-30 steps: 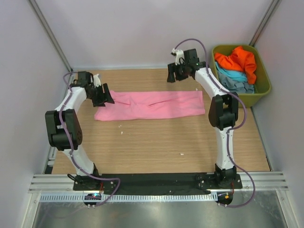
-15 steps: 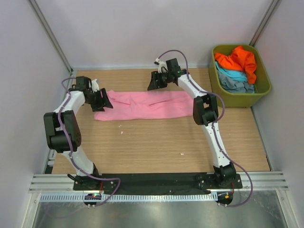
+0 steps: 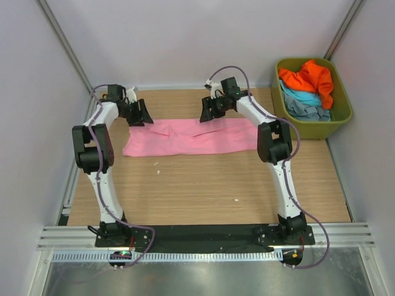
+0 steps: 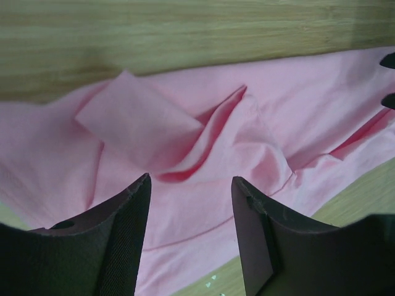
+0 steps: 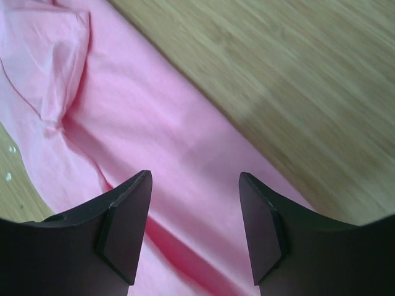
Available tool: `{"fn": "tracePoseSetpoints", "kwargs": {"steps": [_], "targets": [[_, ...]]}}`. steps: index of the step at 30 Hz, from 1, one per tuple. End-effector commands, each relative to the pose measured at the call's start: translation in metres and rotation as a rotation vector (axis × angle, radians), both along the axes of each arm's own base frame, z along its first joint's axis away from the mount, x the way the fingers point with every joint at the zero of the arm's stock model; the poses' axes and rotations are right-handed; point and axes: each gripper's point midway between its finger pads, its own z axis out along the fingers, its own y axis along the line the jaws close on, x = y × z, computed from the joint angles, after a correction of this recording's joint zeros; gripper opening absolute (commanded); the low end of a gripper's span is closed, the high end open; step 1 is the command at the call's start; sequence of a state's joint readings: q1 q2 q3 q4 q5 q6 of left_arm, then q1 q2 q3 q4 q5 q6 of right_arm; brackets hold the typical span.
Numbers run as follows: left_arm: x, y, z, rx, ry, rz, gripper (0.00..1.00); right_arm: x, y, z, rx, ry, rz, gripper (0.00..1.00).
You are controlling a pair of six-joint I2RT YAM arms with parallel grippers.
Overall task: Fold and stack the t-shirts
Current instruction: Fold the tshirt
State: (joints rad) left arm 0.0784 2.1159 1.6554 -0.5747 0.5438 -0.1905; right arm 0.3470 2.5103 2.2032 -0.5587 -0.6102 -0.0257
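Observation:
A pink t-shirt (image 3: 191, 137) lies folded into a long strip across the far part of the wooden table. It takes up much of the left wrist view (image 4: 247, 142) and the right wrist view (image 5: 123, 123). My left gripper (image 3: 143, 113) is open and empty, just above the shirt's far left corner. My right gripper (image 3: 208, 110) is open and empty, above the shirt's far edge near its middle. An orange t-shirt (image 3: 308, 77), a light blue one (image 3: 299, 97) and a grey-blue one (image 3: 308, 111) lie bunched in the tub.
The olive-green tub (image 3: 341, 117) stands at the far right beside the table. Bare wooden table (image 3: 203, 185) lies in front of the pink shirt. Walls close in the back and both sides.
My left gripper has swung from the shirt's left end to its far left corner. My right gripper has moved left from near the tub to over the shirt's far edge.

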Motion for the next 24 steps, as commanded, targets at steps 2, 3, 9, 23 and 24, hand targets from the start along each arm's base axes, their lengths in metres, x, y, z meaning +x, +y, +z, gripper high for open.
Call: {"fn": "tracePoseSetpoints", "kwargs": {"steps": [2,3,9,23,24], "targets": [[0.026,-0.022,0.02,0.061,-0.111,-0.136,0.56,-0.004,-0.032,0.074,-0.054,-0.181,0.001,0.65],[0.035,-0.022,0.023,0.083,-0.139,-0.157,0.56,-0.005,-0.039,0.087,-0.062,-0.212,-0.001,0.65],[0.046,-0.032,0.025,0.248,-0.173,-0.333,0.56,-0.026,-0.076,0.085,-0.125,-0.176,-0.029,0.66],[0.019,-0.031,-0.007,0.472,-0.058,-0.681,0.55,-0.055,-0.131,0.025,-0.239,-0.028,-0.082,0.67],[0.018,-0.032,-0.009,0.472,-0.052,-0.685,0.55,-0.055,-0.133,0.02,-0.241,-0.02,-0.083,0.67]]}}
